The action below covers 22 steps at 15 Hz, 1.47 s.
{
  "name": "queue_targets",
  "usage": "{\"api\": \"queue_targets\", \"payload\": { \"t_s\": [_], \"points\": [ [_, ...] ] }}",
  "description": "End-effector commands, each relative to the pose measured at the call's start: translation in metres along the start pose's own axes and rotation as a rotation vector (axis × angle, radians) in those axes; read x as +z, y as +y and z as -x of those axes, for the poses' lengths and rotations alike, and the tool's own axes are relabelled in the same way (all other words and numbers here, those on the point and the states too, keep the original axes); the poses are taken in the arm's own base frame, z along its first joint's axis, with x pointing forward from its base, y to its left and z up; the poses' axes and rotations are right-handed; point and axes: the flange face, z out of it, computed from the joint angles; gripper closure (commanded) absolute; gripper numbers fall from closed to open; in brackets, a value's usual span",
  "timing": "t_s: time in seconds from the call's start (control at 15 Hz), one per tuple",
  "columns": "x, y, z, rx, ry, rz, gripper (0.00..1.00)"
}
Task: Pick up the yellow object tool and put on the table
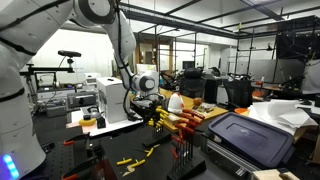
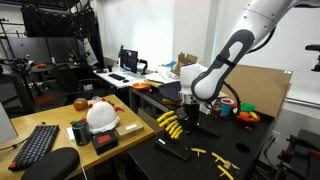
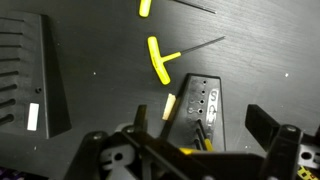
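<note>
Jaws: stood spread in the wrist view, dark fingers (image 3: 272, 132) wide apart at the frame's lower edge; a sliver of yellow showed low between them, but it was not gripped.
Gripper (image 2: 188, 108): hung just above the tool rack (image 2: 178, 126), near the middle of the black counter (image 2: 255, 140), in both exterior views.
Yellow tool (image 3: 160, 60): a T-handle key with a thin metal shaft, lying flat on the counter beyond the rack in the wrist view, apart from the jaws.
Other yellow pieces: more handles (image 2: 170, 122) seated in the rack; loose ones (image 2: 222, 165) lying toward the counter's near edge.
Step in hand (judgement): most likely closing on a yellow handle at the rack, before lifting it and setting it down on bare counter.
How to do it well: centre the jaws across the handle's short width, not the shaft; lift straight so neighbouring handles are not dragged out.
Placement: choose open counter away from the edge and the loose tools; lower until it rests before letting go.
Risk: thin shaft may snag in the rack slot.
</note>
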Motion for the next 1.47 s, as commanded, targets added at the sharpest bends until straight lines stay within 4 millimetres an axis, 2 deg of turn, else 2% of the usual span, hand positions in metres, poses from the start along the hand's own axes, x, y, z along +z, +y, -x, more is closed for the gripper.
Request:
{"api": "queue_targets", "payload": {
  "t_s": [0.0, 0.27, 0.53, 1.4],
  "points": [
    [-0.006, -0.018, 0.001, -0.037, 0.031, -0.038, 0.00],
    [-0.001, -0.030, 0.002, -0.053, 0.034, -0.058, 0.00],
    [0.010, -0.032, 0.008, -0.026, 0.040, -0.041, 0.00],
    [0.040, -0.015, 0.049, 0.144, 0.259, -0.023, 0.00]
  ]
}}
